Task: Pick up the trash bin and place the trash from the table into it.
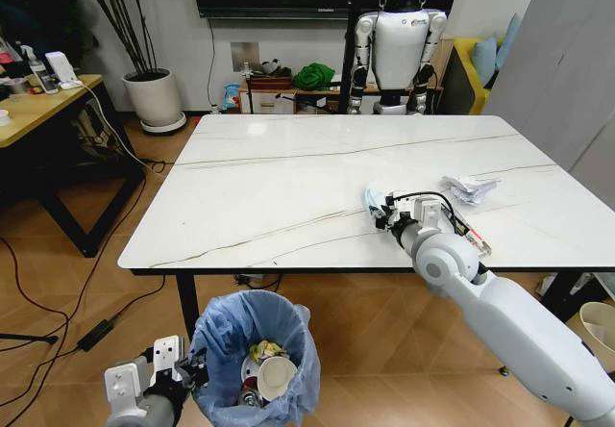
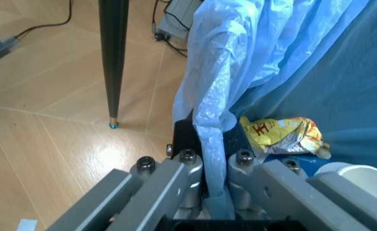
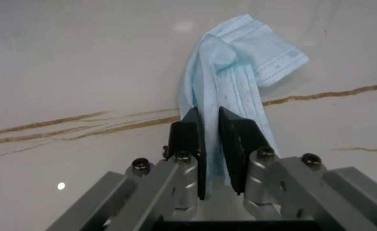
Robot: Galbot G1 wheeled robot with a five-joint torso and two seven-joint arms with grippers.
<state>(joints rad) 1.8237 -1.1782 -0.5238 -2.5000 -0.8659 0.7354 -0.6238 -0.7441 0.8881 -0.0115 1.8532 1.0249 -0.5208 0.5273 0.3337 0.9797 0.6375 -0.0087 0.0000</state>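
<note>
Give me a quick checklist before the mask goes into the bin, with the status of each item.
1. Right gripper shut on the mask: ok.
2. Left gripper clamped on the trash bin rim: ok.
3. Bin mouth open, with room above the cup and wrappers inside: ok.
4. Mask lifted off the table: cannot tell.
5. Table cleared of trash: not ok, crumpled white paper remains.
</note>
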